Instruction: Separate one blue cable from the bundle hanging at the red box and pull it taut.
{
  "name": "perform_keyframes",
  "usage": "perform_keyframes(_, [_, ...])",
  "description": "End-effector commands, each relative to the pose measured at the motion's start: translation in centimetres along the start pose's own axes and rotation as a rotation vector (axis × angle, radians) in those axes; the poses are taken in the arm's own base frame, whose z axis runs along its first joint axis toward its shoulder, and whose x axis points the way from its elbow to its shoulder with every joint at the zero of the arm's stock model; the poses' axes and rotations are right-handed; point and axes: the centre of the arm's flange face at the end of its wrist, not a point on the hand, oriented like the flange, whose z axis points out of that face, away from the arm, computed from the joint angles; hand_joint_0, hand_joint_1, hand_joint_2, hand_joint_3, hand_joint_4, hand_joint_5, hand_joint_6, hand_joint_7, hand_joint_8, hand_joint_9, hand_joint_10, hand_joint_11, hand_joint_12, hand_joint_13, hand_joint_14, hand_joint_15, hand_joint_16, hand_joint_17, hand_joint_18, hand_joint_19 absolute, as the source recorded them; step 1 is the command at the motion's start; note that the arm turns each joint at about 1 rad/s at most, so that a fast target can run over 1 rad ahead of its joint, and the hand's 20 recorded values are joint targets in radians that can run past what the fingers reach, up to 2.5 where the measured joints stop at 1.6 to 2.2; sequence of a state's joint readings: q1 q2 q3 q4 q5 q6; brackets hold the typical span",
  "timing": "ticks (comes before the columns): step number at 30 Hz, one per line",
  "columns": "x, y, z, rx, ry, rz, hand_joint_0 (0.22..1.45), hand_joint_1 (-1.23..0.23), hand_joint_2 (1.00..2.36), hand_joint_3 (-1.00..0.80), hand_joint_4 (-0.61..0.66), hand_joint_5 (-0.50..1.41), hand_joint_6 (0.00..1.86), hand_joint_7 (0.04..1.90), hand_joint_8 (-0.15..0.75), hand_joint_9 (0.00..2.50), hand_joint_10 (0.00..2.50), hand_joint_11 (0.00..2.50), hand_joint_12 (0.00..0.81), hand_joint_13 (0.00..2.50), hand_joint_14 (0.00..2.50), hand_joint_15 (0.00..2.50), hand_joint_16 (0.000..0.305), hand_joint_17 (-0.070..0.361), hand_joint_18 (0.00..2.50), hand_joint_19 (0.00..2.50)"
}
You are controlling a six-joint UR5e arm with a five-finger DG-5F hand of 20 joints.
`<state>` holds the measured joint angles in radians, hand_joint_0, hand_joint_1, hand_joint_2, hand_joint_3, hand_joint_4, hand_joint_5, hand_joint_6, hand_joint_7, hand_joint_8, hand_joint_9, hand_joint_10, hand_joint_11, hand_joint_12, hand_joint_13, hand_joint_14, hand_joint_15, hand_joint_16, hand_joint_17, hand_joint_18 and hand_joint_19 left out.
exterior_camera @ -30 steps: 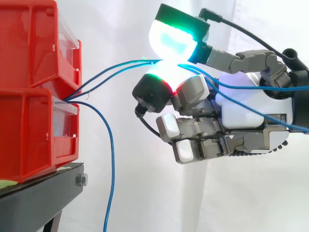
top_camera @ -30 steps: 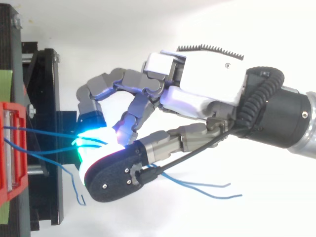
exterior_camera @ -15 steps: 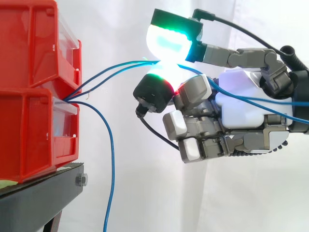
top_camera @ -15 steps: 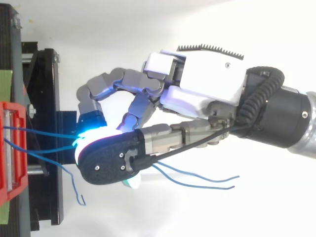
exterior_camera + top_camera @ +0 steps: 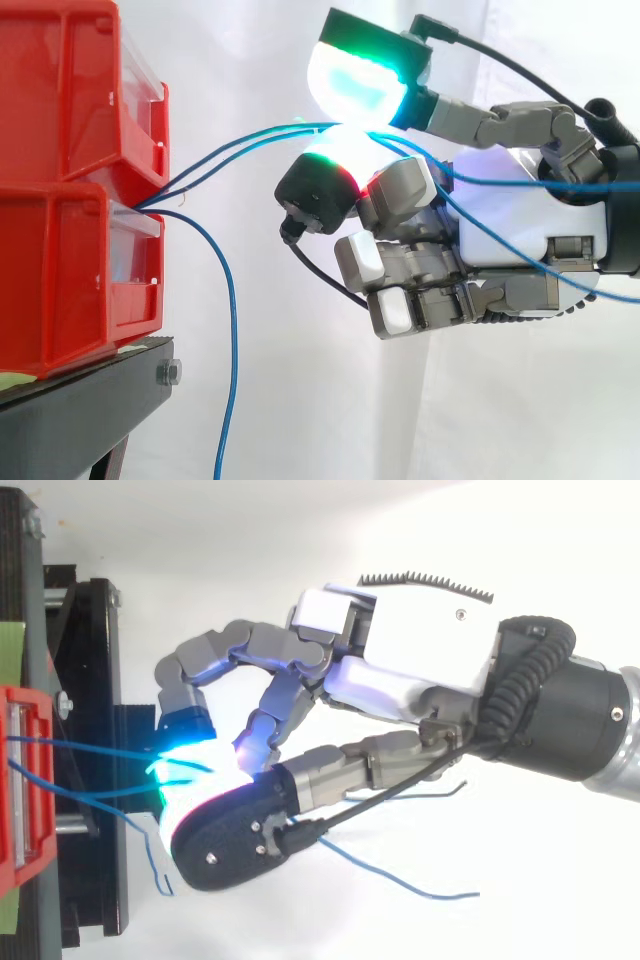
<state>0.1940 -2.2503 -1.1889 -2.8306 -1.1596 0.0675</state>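
Robot hand (image 5: pixel 505 235): clamped; 2 glowing pads (image 5: pixel 355 85) are pressed together on the blue cables (image 5: pixel 240 146), with the other fingers curled under the palm.
Blue cables: 2 strands run side by side from the front of the red box (image 5: pixel 60 200) up to the pinch, gently bowed; their loose ends (image 5: pixel 520 184) trail back across the palm.
Hanging cable (image 5: pixel 232 330): a 3rd strand, free of the robot hand, drops from the same box past the black stand (image 5: pixel 80 410).
Just changed: half a second ago the loose ends lay close together behind the robot hand; from above they now fork wide, 1 up and 1 down; the upper pad has shifted slightly back.
Meaning: the pads look to be rolling the pair apart, but both strands are in the pinch; 1 is not yet singled out, and nothing reads as taut.
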Motion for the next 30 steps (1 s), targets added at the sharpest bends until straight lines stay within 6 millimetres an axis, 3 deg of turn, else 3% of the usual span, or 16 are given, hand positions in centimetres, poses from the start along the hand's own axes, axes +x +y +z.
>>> perform_keyframes(1, [-0.06, -0.01, 0.00, 0.001, -0.001, 0.000, 0.62, -0.75, 1.00, -0.50, 0.14, -0.18, 0.86, 1.39, 0.337, 1.23, 0.03, 0.97, 0.387, 1.11, 0.02, 0.63, 0.048, 0.107, 0.94, 0.70])
perform_keyframes(3, [-0.06, -0.01, 0.00, 0.001, -0.001, 0.000, 0.57, -0.65, 1.00, -0.50, 0.14, -0.17, 0.85, 1.37, 0.347, 1.30, 0.03, 0.98, 0.399, 1.16, 0.02, 0.64, 0.049, 0.111, 0.97, 0.71])
perform_keyframes(7, [0.07, -0.01, -0.02, 0.001, 0.002, -0.002, 0.55, -0.59, 1.00, -0.50, 0.14, -0.16, 0.85, 1.35, 0.347, 1.34, 0.03, 0.99, 0.400, 1.18, 0.02, 0.65, 0.050, 0.113, 1.00, 0.72])
perform_keyframes(10, [0.07, -0.01, -0.02, 0.001, 0.002, -0.002, 0.56, -0.49, 1.00, -0.50, 0.14, -0.15, 0.84, 1.38, 0.349, 1.37, 0.03, 0.98, 0.402, 1.19, 0.02, 0.65, 0.050, 0.114, 1.00, 0.73])
perform_keyframes(11, [-0.04, -0.01, 0.00, 0.001, 0.001, -0.002, 0.61, -0.44, 1.01, -0.44, 0.11, -0.15, 0.83, 1.39, 0.334, 1.38, 0.03, 0.98, 0.396, 1.20, 0.02, 0.65, 0.049, 0.110, 1.00, 0.75])
perform_keyframes(15, [-0.06, -0.01, 0.00, 0.001, -0.001, -0.004, 0.60, -0.46, 1.01, -0.19, 0.09, -0.11, 0.80, 1.36, 0.371, 1.49, 0.03, 0.95, 0.439, 1.29, 0.02, 0.63, 0.060, 0.135, 1.11, 0.73])
perform_keyframes(21, [-0.04, -0.01, 0.00, 0.001, 0.001, -0.004, 0.58, -0.59, 1.01, -0.10, 0.14, -0.12, 0.79, 1.37, 0.385, 1.45, 0.03, 0.97, 0.456, 1.29, 0.02, 0.64, 0.062, 0.140, 1.13, 0.71])
perform_keyframes(27, [0.07, -0.01, -0.02, 0.001, 0.002, -0.004, 0.58, -0.69, 1.02, -0.31, 0.15, -0.15, 0.81, 1.40, 0.346, 1.39, 0.03, 1.03, 0.404, 1.22, 0.02, 0.66, 0.051, 0.115, 1.02, 0.76])
perform_keyframes(30, [0.05, -0.01, -0.02, 0.001, 0.001, -0.004, 0.55, -0.62, 1.01, -0.43, 0.15, -0.15, 0.81, 1.36, 0.348, 1.40, 0.03, 1.03, 0.407, 1.22, 0.02, 0.66, 0.052, 0.116, 1.03, 0.76])
